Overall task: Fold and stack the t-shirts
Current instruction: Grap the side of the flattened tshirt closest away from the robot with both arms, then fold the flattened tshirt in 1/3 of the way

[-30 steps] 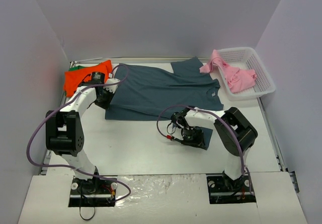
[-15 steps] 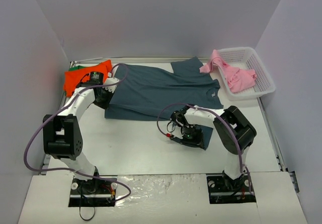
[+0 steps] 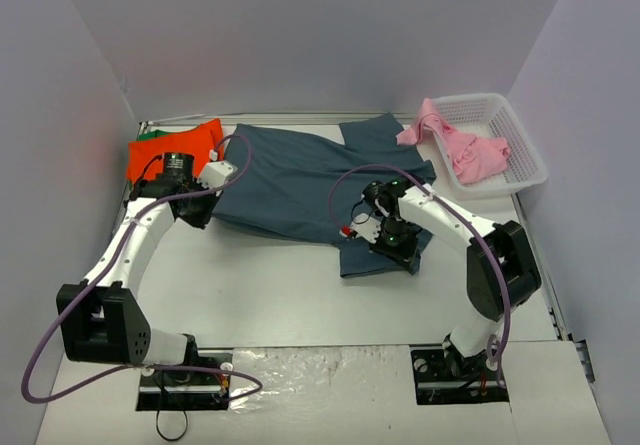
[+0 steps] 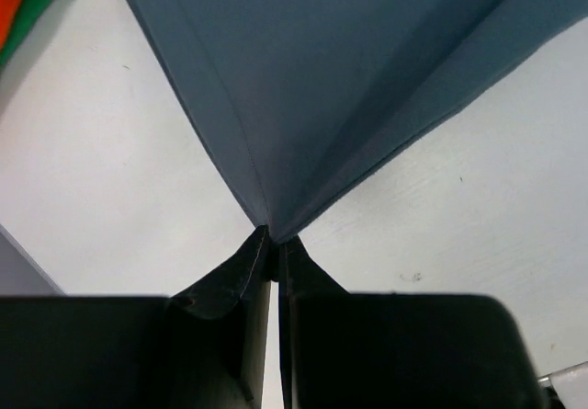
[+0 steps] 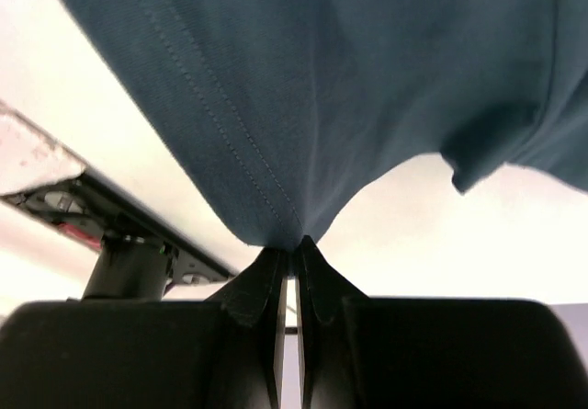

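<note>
The dark slate-blue t-shirt (image 3: 310,170) lies spread across the back middle of the table. My left gripper (image 3: 207,208) is shut on its near-left corner, and the cloth (image 4: 349,78) fans up from the pinched fingertips (image 4: 273,244). My right gripper (image 3: 386,235) is shut on the near-right stitched hem (image 5: 276,133), lifted off the table, with a flap (image 3: 365,258) hanging below it. The orange-red t-shirt (image 3: 170,150) sits at the back left on top of a green one (image 3: 148,135). The light pink t-shirt (image 3: 465,147) drapes over the basket rim.
A white lattice basket (image 3: 525,160) stands at the back right against the wall. Grey walls close in the table on three sides. Purple cables loop from both arms over the near table. A table edge rail (image 5: 101,207) shows under the right wrist.
The right gripper shut on the blue shirt's hem and carried it up and toward the back. The left arm drew back, shifting its pinched corner slightly toward the front left.
</note>
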{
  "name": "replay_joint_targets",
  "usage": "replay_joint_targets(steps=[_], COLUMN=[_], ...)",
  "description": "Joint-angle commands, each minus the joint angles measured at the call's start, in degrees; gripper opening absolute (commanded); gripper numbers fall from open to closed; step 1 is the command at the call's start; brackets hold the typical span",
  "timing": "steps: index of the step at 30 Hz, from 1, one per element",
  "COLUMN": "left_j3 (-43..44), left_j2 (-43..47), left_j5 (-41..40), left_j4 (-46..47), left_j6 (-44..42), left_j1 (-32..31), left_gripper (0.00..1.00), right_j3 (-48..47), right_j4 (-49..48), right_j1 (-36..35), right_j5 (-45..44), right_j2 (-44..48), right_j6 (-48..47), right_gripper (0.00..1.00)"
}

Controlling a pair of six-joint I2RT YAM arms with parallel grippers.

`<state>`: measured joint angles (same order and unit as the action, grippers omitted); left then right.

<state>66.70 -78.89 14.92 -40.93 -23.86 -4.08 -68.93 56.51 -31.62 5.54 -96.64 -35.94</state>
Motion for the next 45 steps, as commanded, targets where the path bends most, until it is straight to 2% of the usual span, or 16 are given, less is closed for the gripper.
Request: replay_joint_targets(steps=[1,12,22,30,45], left_j3=[-2.6,-10.6,-16.5,-16.6,-16.2], left_j2=[4.7,15.4,21.5,23.4,22.2], left_j5=[-0.6,-2.3,-2.9,-3.4,-3.8], left_j4=[-3.2,-4.8,-4.4,-3.5,-1.8], left_j6=[-3.3,-5.8,-5.5,-4.4,-4.5], left_j1=[-0.3,-1.5,-1.7,-1.8,-2.0], left_gripper=[0.02,0.02,0.02,0.03,0.02], right_j3=[-2.5,-0.8,1.2,-8.5,-24.3], right_j4=[10.5,11.4,11.3,10.0,9.0], right_j1=[2.3,5.0,7.5,11.7,14.6], right_j5=[0.7,6.3,6.0,5.0,2.9], right_j2=[3.6,12.7,18.1,14.6,1.3], right_j6=[-2.6,-3.7,-4.0,-4.6,-4.1], right_gripper=[0.0,0.0,0.0,0.0,0.0])
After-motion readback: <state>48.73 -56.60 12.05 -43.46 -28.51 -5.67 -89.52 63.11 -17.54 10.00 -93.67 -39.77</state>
